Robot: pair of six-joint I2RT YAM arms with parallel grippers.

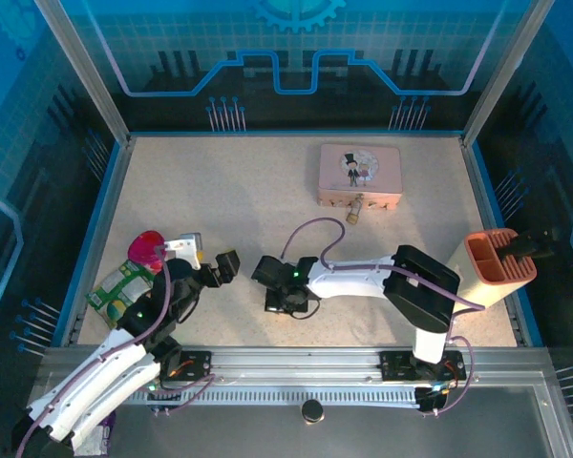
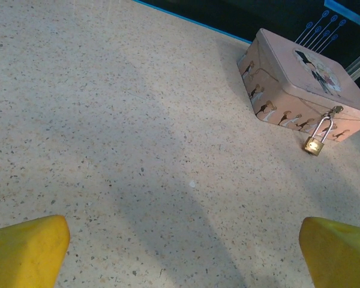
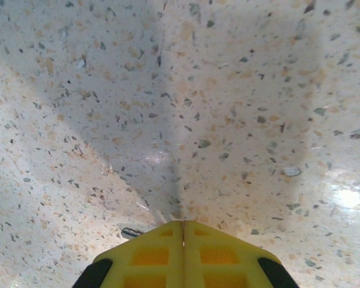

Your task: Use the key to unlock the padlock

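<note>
**Brass padlock on the tin's clasp, right fingers pressed together**

Brass-gold and small, the padlock hangs by its silvery shackle from the clasp on the front wall of the pink tin. Its body sits low against that wall, at the level of the speckled bench. The tin stands toward the far side of the bench, right of centre in the top view.

The left fingers are spread wide with nothing between them. Their yellow tips sit at the two bottom corners of the left wrist view and point across bare bench toward the tin, well apart from it.

The right fingers are closed flat against each other, with only a thin seam between the yellow pads, and are low over the bench near its middle. Just beside their left edge shows a tiny dark-grey sliver, the key. I cannot tell whether it is pinched or merely lies there.

An orange holder stands at the right edge, and a green packet lies at the left.
</note>
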